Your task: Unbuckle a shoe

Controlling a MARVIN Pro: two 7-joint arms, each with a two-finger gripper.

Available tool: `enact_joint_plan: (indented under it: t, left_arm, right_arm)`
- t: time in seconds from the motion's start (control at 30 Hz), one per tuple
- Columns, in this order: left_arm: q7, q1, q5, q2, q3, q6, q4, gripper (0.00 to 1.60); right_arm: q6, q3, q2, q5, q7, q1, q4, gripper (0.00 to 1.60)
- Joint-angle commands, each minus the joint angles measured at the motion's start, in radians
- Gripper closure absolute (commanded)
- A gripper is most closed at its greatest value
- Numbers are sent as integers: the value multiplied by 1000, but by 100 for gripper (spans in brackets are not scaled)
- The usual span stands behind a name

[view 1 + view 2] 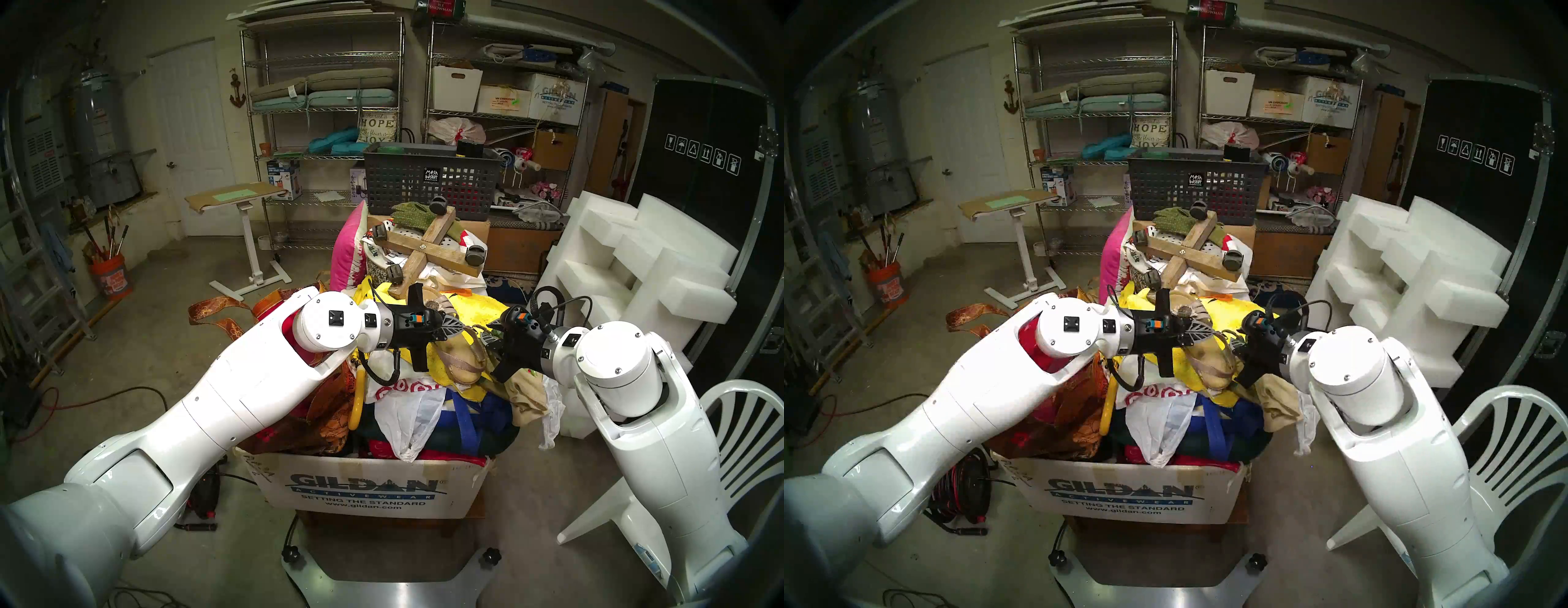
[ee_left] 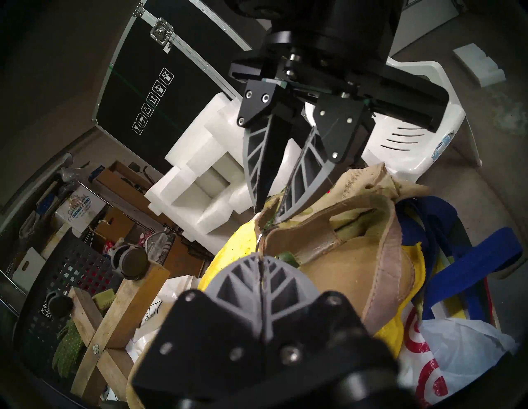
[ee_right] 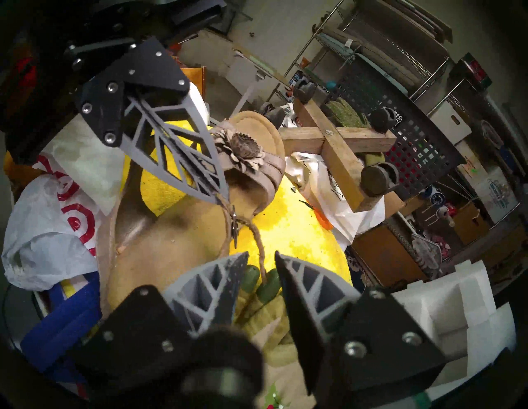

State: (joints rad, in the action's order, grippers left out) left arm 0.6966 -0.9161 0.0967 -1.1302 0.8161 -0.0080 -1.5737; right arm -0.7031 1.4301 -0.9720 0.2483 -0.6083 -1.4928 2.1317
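A tan sandal (image 1: pixel 460 361) with a flower (image 3: pixel 240 148) lies on a yellow cloth (image 3: pixel 285 222) on top of a pile. My left gripper (image 1: pixel 460 327) is shut on the sandal's thin strap right beside the metal buckle (image 3: pixel 234 225); it also shows in the left wrist view (image 2: pixel 261 258) and the right wrist view (image 3: pixel 224 197). My right gripper (image 1: pixel 488 339) is open, its fingertips on either side of the strap's loose end (image 3: pixel 258 242), in the right wrist view (image 3: pixel 261 253) and the left wrist view (image 2: pixel 270 211). The two grippers face each other, tips almost touching.
The pile fills a Gildan cardboard box (image 1: pixel 369 488). A wooden cross with casters (image 1: pixel 428 246) and a grey mesh basket (image 1: pixel 428 182) stand just behind. A green glove (image 3: pixel 257 300) lies under my right gripper. White foam blocks (image 1: pixel 636 263) and a white plastic chair (image 1: pixel 742 433) stand on the right.
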Motion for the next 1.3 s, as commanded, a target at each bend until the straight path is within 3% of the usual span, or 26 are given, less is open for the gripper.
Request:
enact_joint_plan:
  t: [0.0,0.17,0.43,0.67,1.0,1.27]
  left_arm:
    - [-8,7,4,-5,4,1,-17,160]
    - [-20,10,12,-13,1,10,-10,160]
    - [-29,15,20,-23,-3,13,0,160]
    - [-24,17,19,-25,-1,8,4,160]
    - [-19,18,13,-24,0,2,4,160]
    - [-17,19,9,-20,0,0,2,160]
  right_arm:
    - [-5,55,-7,-25,2,-10,42,72]
    - [-2,100,-7,-66,-26,-44,80,73]
    - [6,110,-9,-84,-53,-73,106,81]
    - [8,70,-24,-75,-59,-50,85,87]
    - [-12,9,-39,-35,-33,-6,56,78]
    - [-34,-3,-47,-6,-14,7,40,80]
